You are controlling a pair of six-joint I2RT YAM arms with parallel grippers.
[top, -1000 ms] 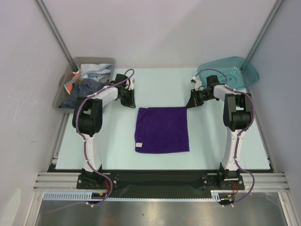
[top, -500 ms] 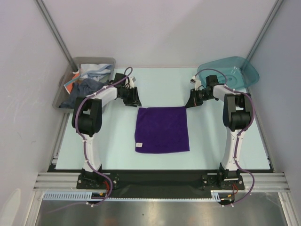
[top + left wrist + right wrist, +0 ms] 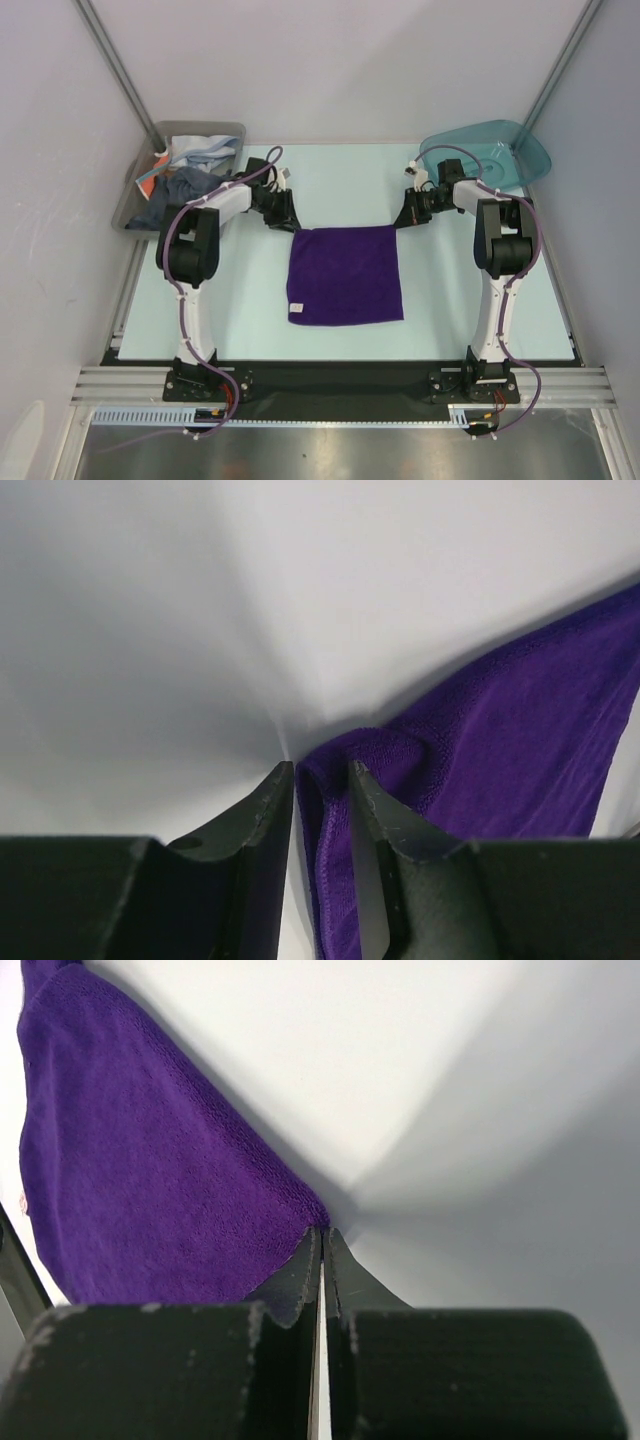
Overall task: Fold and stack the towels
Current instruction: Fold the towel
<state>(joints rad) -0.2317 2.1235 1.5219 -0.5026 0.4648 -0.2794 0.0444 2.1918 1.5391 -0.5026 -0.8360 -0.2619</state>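
1. Pale blue-green table (image 3: 340, 180) inside a white-walled cell. Two robot arms reach from its near edge toward its far side.
2. The left gripper (image 3: 320, 768) has its two dark fingers standing apart, astride the far left corner of the purple towel (image 3: 500, 750). The corner is humped up between them and leans on one finger. A sliver of table shows beside the other finger, so nothing is clamped yet.
3. The right gripper (image 3: 320, 1230) has its jaws pressed together, with only a hairline slit between them. Its tips sit at the towel's far right corner. Whether any cloth is caught in them cannot be told.
4. Seen from above, the purple towel lies flat and square in the middle of the table, between the two arms.
5. Further out, a grey bin (image 3: 205, 127) at the table's far left corner holds the other towels (image 3: 185, 170) in a crumpled heap. A teal bin (image 3: 520, 150) sits at the far right corner.
6. Risk: the left fingers may close on only the lip of the hump. The corner would then slide out once it is lifted.
7. Risk: the right jaws may have shut beside the cloth rather than on it. That corner would stay down while the left one rises, and the towel would twist.
8. Risk: even with both corners held, an uneven pull toward the near edge would lay the fold crooked. It could also drag the whole towel across the table.
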